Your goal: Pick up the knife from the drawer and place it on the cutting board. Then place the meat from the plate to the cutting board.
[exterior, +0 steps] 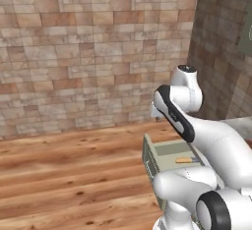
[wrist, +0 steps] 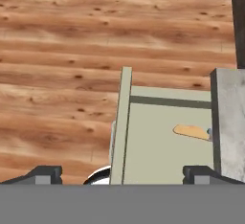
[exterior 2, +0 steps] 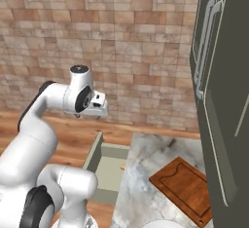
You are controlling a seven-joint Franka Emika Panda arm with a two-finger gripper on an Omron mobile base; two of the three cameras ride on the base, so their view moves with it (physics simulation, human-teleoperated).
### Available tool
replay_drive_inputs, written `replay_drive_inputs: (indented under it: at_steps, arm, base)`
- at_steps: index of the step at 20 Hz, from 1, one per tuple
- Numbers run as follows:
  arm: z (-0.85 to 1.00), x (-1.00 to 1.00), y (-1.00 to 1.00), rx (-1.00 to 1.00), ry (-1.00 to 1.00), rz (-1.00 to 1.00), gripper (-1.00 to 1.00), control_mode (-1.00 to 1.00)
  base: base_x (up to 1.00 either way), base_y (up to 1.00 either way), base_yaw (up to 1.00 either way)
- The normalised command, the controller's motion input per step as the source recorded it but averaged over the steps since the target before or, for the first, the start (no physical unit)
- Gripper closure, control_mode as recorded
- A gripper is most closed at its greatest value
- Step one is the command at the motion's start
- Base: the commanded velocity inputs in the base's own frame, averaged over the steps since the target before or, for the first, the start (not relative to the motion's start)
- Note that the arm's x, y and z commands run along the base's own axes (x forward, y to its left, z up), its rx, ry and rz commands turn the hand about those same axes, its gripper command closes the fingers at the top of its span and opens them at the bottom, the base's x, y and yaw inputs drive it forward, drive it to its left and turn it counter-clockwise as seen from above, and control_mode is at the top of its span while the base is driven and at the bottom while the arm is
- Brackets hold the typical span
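The drawer (wrist: 158, 141) stands pulled out, its pale green inside in view, seen also in the base views (exterior: 167, 151) (exterior 2: 106, 169). The knife (wrist: 191, 131) lies in it near the counter side; its tan handle shows (exterior: 184, 160), and the blade runs in under the counter (exterior 2: 122, 166). My gripper (wrist: 123, 174) hangs open well above the drawer's front edge, holding nothing (exterior 2: 98, 109). The reddish-brown cutting board (exterior 2: 185, 188) lies on the counter. A sliver of the white plate (exterior 2: 165, 223) shows at the bottom edge. The meat is out of view.
The marble counter (exterior 2: 146, 173) overhangs the back of the drawer (wrist: 229, 122). A tall dark cabinet (exterior 2: 223, 90) with long handles rises at the right. Wooden floor (exterior: 74, 175) stretches left of the drawer, with a brick wall (exterior: 98, 52) behind.
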Motion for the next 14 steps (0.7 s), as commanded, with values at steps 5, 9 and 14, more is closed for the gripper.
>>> replay_drive_inputs:
  at_steps: [5,9,14]
  arm:
    - [-0.99,0.31,-0.24,0.0,0.0,0.0,-1.0,-1.0]
    - [-0.89,0.34,-0.16,0.0,0.0,0.0,-1.0,-1.0]
    - [-0.86,0.27,-0.16,0.0,0.0,0.0,-1.0,-1.0]
  base:
    - [0.0,0.0,0.0]
    - [0.0,0.0,0.0]
    - [0.0,0.0,0.0]
